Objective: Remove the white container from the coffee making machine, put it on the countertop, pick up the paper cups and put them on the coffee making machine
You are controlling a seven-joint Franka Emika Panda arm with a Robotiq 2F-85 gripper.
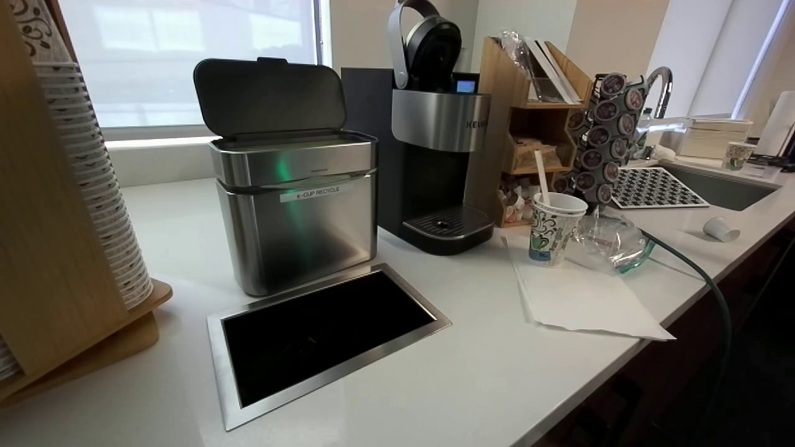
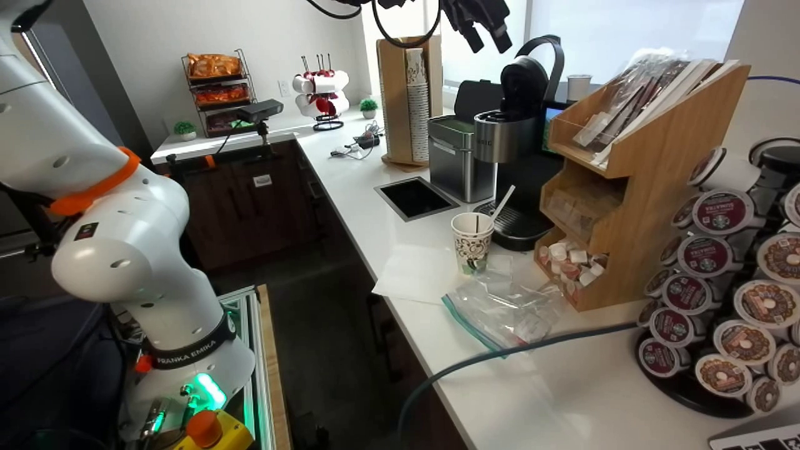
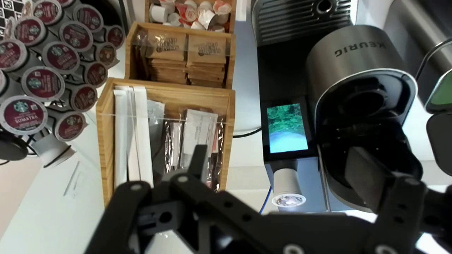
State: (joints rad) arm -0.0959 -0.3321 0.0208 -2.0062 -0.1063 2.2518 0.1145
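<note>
One white arm (image 2: 131, 250): farthest left in an exterior view and the only arm, so there is no nearer one to choose.
Worktop (image 2: 375, 231): white and smooth; presumably where the first thing gets set down.
Paper cups (image 2: 472, 250): upright on a paper sheet (image 1: 590, 301), a stirrer (image 1: 541, 177) leaning out, near the base of the coffee making machine (image 2: 515, 137); not on it yet, a later step by my reading.
Tool (image 2: 490, 45): high above, released, its fingers (image 3: 367, 173) well apart with nothing between them.
Raised black head (image 2: 524, 84): part of the machine, right of the tool and lower in an exterior view.
White container (image 3: 289, 188): most likely the small pod that appears to stand upright on the machine's rear, just behind the screen (image 3: 287, 127), shiny end up, long axis near vertical.
Tool to container: the coming move turns on this; lower and to the right, past the raised head, in an exterior view, and near the middle of the finger gap in the wrist view. How far below, I cannot tell.
Wooden organiser (image 2: 653, 187): in the wrist view one finger overlaps it, the other the machine's head, so an off-centre descent could knock either.
</note>
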